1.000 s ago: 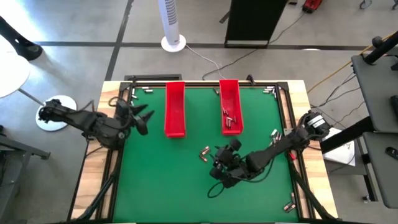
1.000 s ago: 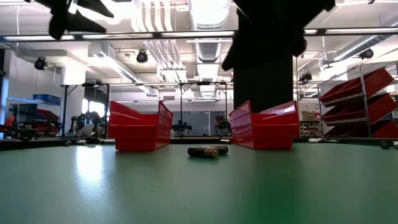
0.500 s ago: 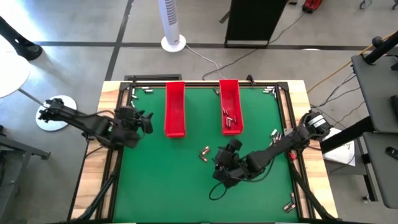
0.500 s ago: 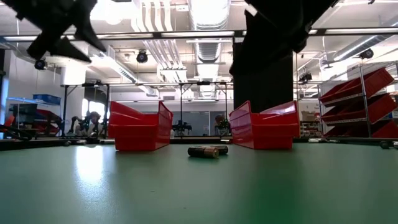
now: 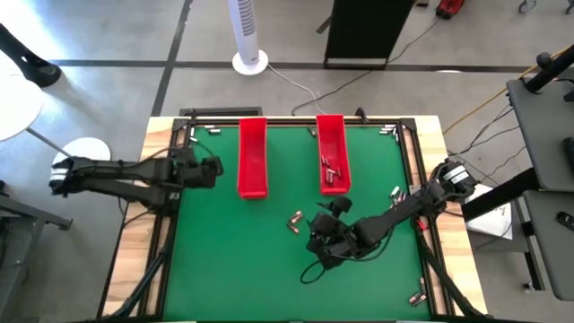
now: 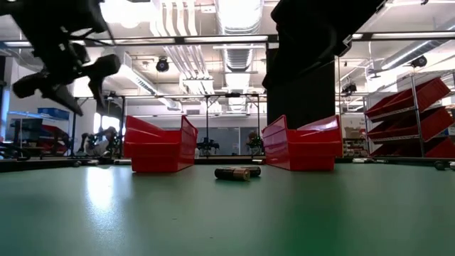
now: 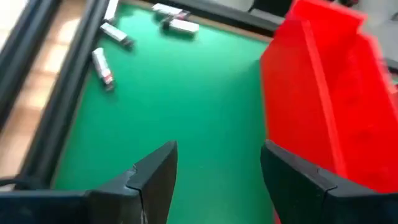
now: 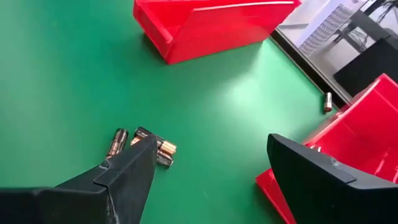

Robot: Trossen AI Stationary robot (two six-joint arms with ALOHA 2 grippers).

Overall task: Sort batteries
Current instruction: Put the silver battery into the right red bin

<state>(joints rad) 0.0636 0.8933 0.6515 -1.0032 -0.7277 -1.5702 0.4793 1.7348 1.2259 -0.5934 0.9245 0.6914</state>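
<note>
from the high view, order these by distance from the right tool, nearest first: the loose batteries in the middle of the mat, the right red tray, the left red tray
Measured from the right tool:
1. Loose batteries, just beside it toward the left arm, mid-mat.
2. Right red tray, straight beyond it toward the far edge, with batteries in it.
3. Left red tray, farther across, near the left arm.

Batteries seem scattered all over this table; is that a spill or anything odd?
It looks scattered, not damaged. Loose batteries lie mid-table, others line the mat's edges, and only the right red tray holds any; the left red tray looks empty.
</note>
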